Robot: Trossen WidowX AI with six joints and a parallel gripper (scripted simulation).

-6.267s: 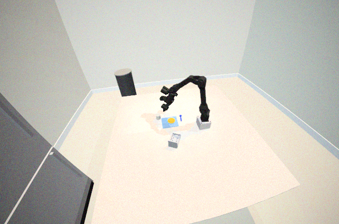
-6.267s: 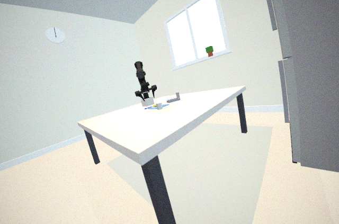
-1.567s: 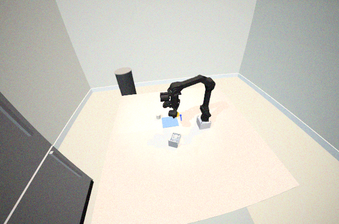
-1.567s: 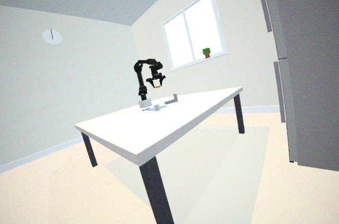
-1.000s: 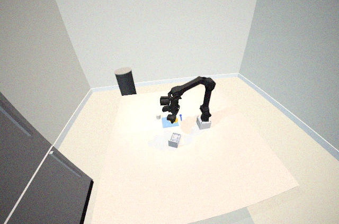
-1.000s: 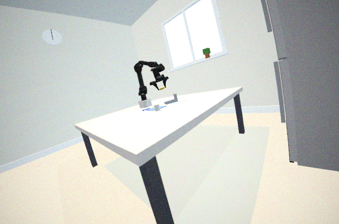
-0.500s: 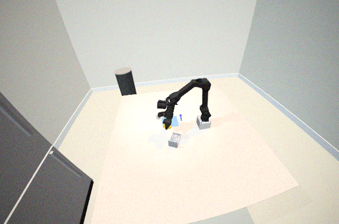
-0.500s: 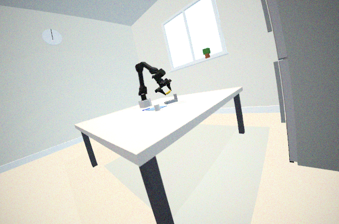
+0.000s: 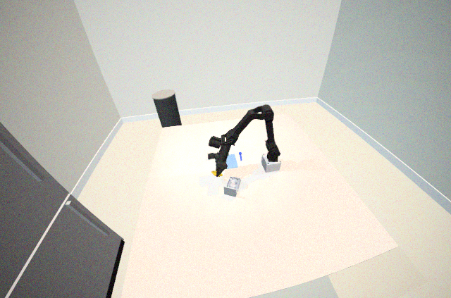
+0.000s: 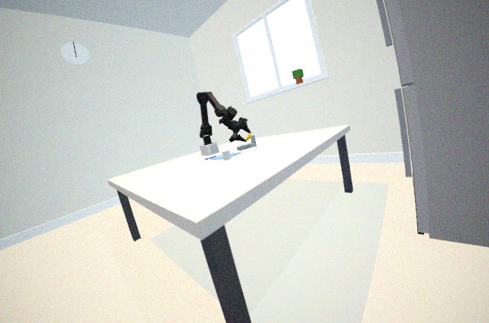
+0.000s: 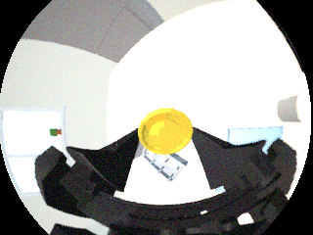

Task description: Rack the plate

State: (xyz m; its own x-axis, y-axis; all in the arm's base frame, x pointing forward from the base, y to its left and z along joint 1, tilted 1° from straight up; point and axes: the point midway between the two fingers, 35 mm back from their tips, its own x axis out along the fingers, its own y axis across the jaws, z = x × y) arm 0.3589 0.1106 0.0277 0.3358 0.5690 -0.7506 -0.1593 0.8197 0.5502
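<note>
My gripper is shut on the yellow plate, with a fingertip at each side of its rim. The plate is off the table and steeply tilted in the exterior view; its round face shows in the wrist view. The grey dish rack stands on the table with a tall wall at one end. The plate is above the table near the rack, not in a slot. In the wrist view it covers part of the rack.
A blue mat lies near the rack, with a blue spoon-like thing beside it. A pale cup stands by the mat. The arm's grey base block is on the table.
</note>
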